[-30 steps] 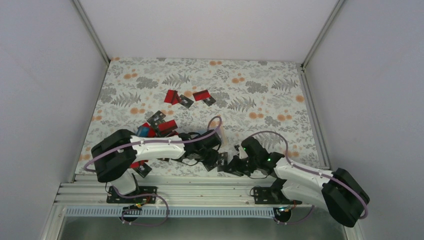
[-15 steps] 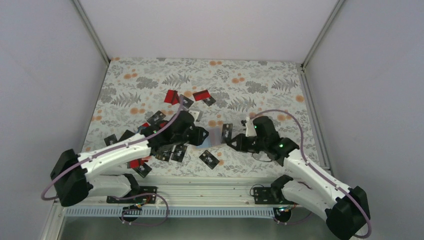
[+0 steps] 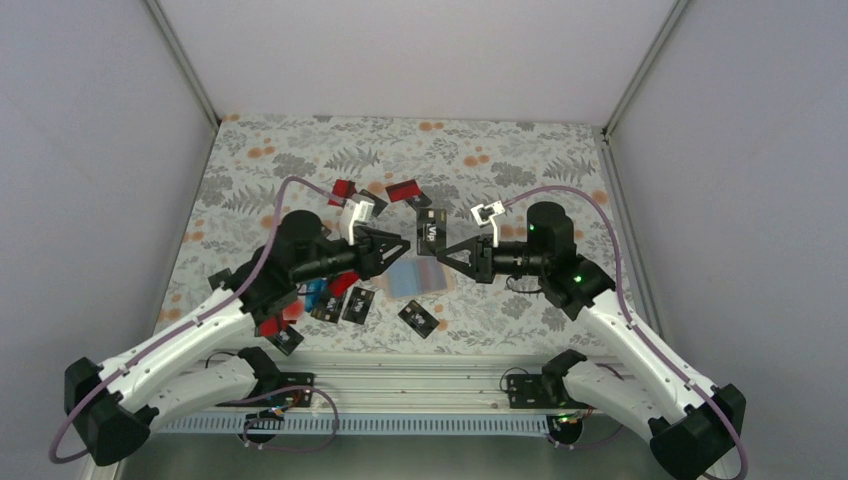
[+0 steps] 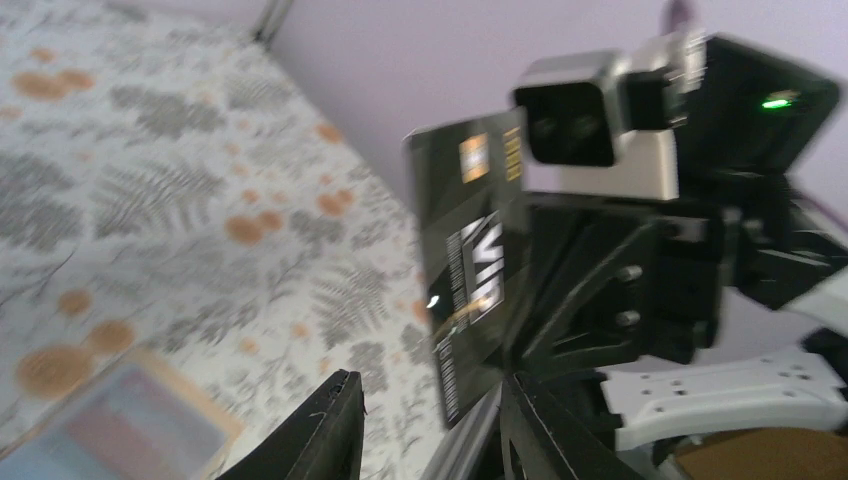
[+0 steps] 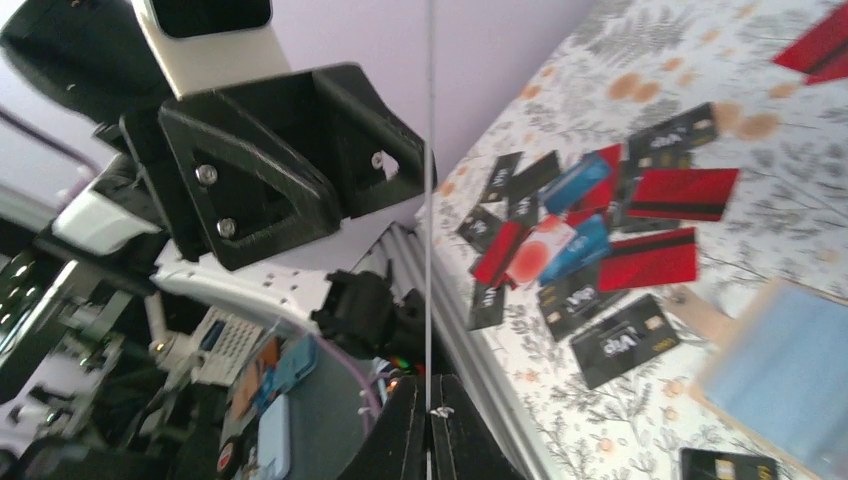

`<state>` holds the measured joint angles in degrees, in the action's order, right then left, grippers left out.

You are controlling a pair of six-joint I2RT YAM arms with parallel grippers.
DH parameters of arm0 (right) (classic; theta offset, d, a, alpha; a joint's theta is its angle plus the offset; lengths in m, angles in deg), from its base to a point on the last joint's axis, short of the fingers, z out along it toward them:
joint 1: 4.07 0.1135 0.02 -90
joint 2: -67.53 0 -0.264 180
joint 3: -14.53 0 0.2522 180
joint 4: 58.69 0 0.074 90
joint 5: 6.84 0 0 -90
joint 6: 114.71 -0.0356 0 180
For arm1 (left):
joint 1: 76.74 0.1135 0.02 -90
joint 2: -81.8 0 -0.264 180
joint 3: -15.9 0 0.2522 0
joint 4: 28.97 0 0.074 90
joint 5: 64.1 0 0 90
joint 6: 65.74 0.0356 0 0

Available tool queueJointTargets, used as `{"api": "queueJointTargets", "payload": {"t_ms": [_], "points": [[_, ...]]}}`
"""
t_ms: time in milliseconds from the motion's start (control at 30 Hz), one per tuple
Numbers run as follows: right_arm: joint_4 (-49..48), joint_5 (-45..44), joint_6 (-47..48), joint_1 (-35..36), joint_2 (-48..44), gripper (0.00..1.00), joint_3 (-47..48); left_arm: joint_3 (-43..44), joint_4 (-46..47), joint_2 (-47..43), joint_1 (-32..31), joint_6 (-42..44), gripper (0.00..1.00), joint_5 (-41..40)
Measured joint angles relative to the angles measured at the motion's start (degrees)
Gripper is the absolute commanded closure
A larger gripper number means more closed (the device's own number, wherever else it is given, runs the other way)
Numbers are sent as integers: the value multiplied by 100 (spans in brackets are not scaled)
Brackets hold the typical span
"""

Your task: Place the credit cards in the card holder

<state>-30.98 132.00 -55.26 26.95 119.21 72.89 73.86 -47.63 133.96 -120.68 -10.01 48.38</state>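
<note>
Floral table (image 3: 520, 170): 1 card holder (image 3: 418, 279)

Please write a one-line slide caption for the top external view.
Right gripper holds a black card aloft near the open card holder, facing the left gripper; more cards lie scattered nearby.

Overhead; opposed wrist views (close) share card (image 4: 470, 270).

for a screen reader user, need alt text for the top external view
The right gripper holds a black card upright in the air near the open card holder on a floral table, facing the open left gripper. Red and black cards lie scattered nearby.
</note>
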Motion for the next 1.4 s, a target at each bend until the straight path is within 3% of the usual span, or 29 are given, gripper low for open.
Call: {"api": "queueJointTargets", "payload": {"t_ms": [500, 1400], "points": [[-1027, 1569, -109, -9, 52, 96, 0, -52, 754, -326, 31, 39, 75, 756], [-1067, 1746, 15, -35, 317, 96, 50, -63, 1073, -398, 59, 22, 73, 1102]]}}
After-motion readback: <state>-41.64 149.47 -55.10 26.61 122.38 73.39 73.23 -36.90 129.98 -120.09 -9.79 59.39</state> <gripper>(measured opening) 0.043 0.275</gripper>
